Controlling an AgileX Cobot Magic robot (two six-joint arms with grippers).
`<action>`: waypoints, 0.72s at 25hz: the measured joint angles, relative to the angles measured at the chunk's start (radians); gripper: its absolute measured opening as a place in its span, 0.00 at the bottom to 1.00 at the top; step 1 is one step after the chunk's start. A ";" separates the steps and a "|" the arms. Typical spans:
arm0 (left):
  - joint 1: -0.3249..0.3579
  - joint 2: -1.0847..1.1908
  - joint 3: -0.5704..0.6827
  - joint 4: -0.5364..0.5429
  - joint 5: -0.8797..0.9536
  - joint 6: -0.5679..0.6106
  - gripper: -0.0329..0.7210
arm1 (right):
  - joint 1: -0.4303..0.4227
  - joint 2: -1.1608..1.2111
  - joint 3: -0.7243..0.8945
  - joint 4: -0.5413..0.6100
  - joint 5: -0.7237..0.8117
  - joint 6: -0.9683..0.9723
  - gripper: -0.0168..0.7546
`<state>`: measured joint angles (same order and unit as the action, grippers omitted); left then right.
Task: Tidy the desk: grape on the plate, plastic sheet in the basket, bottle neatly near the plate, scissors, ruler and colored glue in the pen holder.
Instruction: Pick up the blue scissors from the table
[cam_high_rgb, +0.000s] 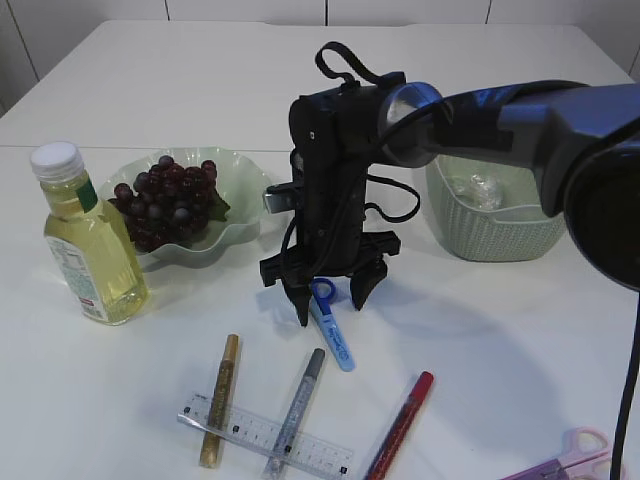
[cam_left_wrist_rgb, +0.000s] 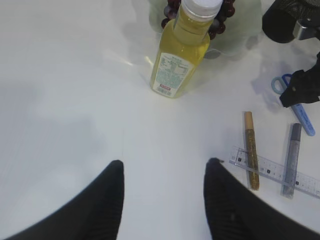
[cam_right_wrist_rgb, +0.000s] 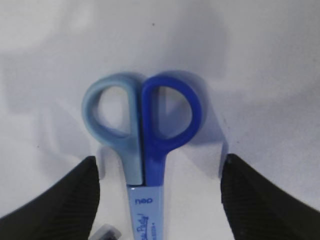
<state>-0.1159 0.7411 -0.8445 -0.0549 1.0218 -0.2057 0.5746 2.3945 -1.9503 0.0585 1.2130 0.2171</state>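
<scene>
Blue scissors (cam_high_rgb: 331, 330) in a light-blue sheath lie flat on the white table, handles pointing away. My right gripper (cam_high_rgb: 331, 308) hangs open just over them, one finger on each side of the handle neck (cam_right_wrist_rgb: 145, 150), not touching it. A bunch of dark grapes (cam_high_rgb: 165, 200) rests on the green wavy plate (cam_high_rgb: 250, 180). The yellow bottle (cam_high_rgb: 90, 250) stands upright left of the plate. Gold (cam_high_rgb: 220, 400) and silver (cam_high_rgb: 297, 410) glue sticks lie across the clear ruler (cam_high_rgb: 265, 440); a red one (cam_high_rgb: 400, 425) lies beside them. My left gripper (cam_left_wrist_rgb: 166, 162) is open over bare table. The pen holder is partly in view.
A green basket (cam_high_rgb: 490, 235) at the right holds a crumpled plastic sheet (cam_high_rgb: 480, 188). Pink scissors (cam_high_rgb: 575, 460) poke in at the bottom right corner. The right arm's black body stands between the plate and the basket.
</scene>
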 joint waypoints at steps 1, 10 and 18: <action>0.000 0.000 0.000 0.000 0.000 0.000 0.55 | 0.000 0.000 0.000 0.000 0.000 0.000 0.78; 0.000 0.000 0.000 0.004 0.000 0.000 0.55 | 0.000 0.000 0.021 0.001 0.002 -0.005 0.78; 0.000 0.000 0.000 0.007 0.000 0.000 0.55 | 0.001 0.000 0.021 0.001 0.002 -0.007 0.78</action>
<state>-0.1159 0.7411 -0.8445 -0.0475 1.0218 -0.2057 0.5760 2.3945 -1.9297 0.0598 1.2146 0.2104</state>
